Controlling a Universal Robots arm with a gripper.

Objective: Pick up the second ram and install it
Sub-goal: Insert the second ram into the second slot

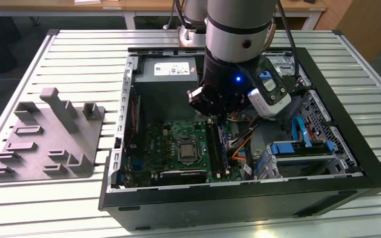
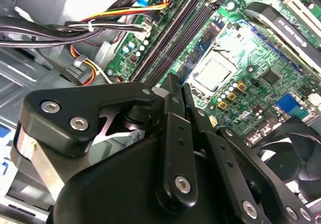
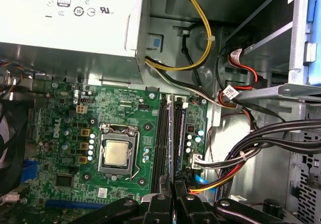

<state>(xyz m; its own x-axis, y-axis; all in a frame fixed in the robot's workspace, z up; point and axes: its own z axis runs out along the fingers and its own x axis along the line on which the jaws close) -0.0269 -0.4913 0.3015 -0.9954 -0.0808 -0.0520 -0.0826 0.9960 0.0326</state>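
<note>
My gripper (image 1: 212, 118) reaches down into the open computer case (image 1: 349, 144), right over the memory slots beside the processor (image 1: 186, 148). In both wrist views its black fingers stand close together, shut at the tips (image 3: 173, 196) (image 2: 176, 86). The second ram (image 3: 172, 133) shows edge-on as a narrow dark strip running from the fingertips along the slots. It lies in line with the slots on the green motherboard (image 3: 60, 133). Whether it is seated in its slot, I cannot tell. In the exterior view the same strip (image 1: 215, 144) runs below the gripper.
The grey fixture tray (image 1: 45, 144) lies on the slatted table at the exterior view's left. The power supply (image 3: 65, 18) sits at the case's far end. Cable bundles (image 3: 261, 138) hang close beside the slots. A blue drive cage (image 1: 303, 148) and a black fan (image 2: 291, 148) crowd the case.
</note>
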